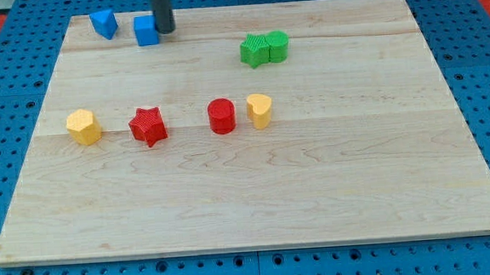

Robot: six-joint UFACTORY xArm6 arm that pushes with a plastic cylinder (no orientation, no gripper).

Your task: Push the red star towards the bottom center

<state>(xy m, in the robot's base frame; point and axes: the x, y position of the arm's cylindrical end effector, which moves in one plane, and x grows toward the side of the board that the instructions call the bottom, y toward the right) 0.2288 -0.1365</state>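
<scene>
Red star [148,125] sits left of the board's middle while our tip [164,30], a bare rod holding nothing, touches the blue cube [145,30] near the top edge, so we should circle behind the star's upper-left and push steadily down-right.

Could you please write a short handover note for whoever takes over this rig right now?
My tip is at the view's top, touching the right side of a blue cube, far from the red star.
The red star sits left of centre, between a yellow block and a red cylinder.
Done: nothing visible yet.
Left: bring my tip above the star and push it down and rightward to the bottom centre.
</scene>
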